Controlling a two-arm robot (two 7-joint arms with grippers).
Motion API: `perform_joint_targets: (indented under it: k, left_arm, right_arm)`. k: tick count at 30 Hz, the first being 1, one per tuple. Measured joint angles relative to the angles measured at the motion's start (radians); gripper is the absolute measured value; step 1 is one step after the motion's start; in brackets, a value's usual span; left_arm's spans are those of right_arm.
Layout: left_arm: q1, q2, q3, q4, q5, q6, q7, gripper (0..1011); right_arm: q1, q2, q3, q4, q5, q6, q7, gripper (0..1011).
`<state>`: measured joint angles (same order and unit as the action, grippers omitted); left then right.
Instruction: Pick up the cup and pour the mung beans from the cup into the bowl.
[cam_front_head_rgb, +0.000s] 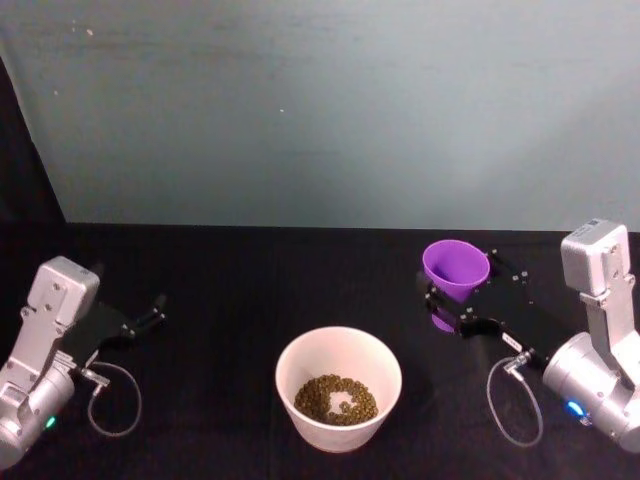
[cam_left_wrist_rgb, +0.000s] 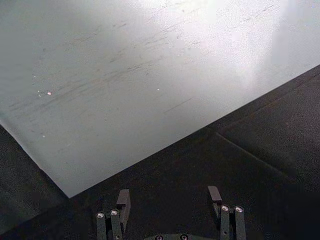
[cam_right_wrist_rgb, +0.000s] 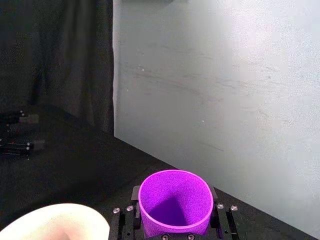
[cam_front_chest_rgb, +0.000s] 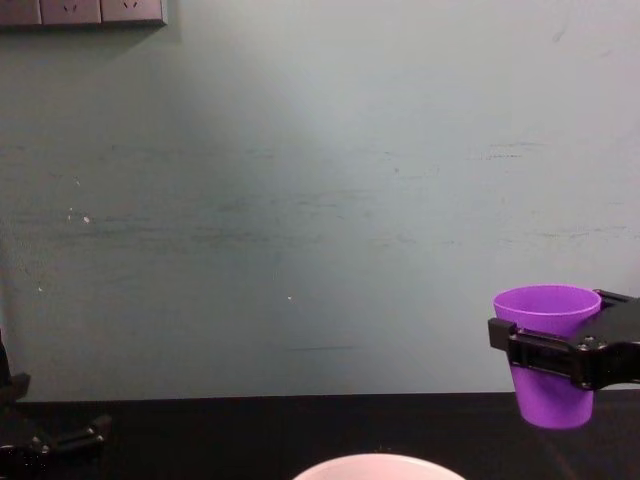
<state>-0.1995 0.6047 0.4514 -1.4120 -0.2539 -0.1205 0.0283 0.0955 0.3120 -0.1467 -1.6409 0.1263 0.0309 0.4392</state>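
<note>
One cup upright in right pincer, beans in bowl

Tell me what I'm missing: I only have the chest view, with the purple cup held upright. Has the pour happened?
Observer: Judging by the head view, yes: mung beans lie in the bowl.
Operator: Anything left in the cup?
Observer: The right wrist view looks down into the cup, clamped in the right hand. No beans are visible inside.
Operator: And the left arm?
Observer: The left hand is parked at the robot's left, open and holding nothing.
</note>
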Motion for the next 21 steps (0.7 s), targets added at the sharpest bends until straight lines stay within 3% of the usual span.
perform_joint_targets:
  k: [9,21]
  left_arm:
    - [0.000,0.000,0.000,0.000,0.000,0.000,0.000,1003]
    - [0.000,0.000,0.000,0.000,0.000,0.000,0.000,1003]
  right_arm:
    - [-0.001,0.002,-0.002,0.000,-0.001,-0.003,-0.001,747]
    - [0.029,0.028,-0.021,0.081,0.052,-0.084,0.026,746]
